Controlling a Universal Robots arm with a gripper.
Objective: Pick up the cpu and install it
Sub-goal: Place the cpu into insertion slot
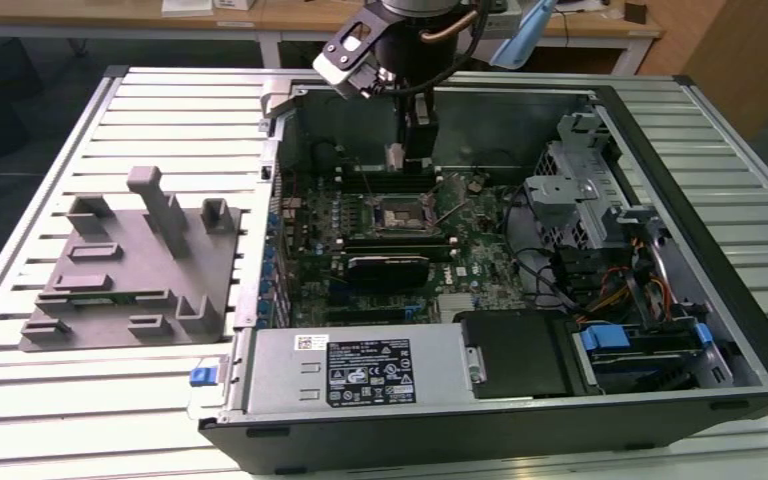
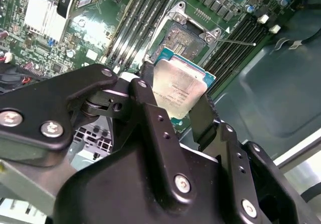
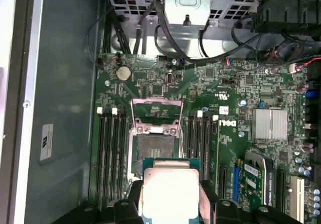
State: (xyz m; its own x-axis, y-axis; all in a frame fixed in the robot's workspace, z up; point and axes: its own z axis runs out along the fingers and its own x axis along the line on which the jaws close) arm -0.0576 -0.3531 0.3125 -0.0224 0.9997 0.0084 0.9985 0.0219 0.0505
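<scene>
My claw [image 2: 173,101] pinches the cpu [image 3: 169,194] above the open socket [image 3: 153,152], with memory slots [image 3: 113,153] on both sides of it.

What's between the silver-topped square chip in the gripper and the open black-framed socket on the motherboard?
Nothing. In both wrist views the stretch from the silver-topped square chip to the open black-framed socket is bare.

- We see the cpu [image 2: 178,85], a small flat square chip with a pale silver metal top and a thin green border, its metal face bearing faint print.
- We find it clamped at two opposite edges by the gripper [image 2: 173,96].
- We see it held off the board, near the open black-framed socket [image 3: 153,153], not seated.
</scene>
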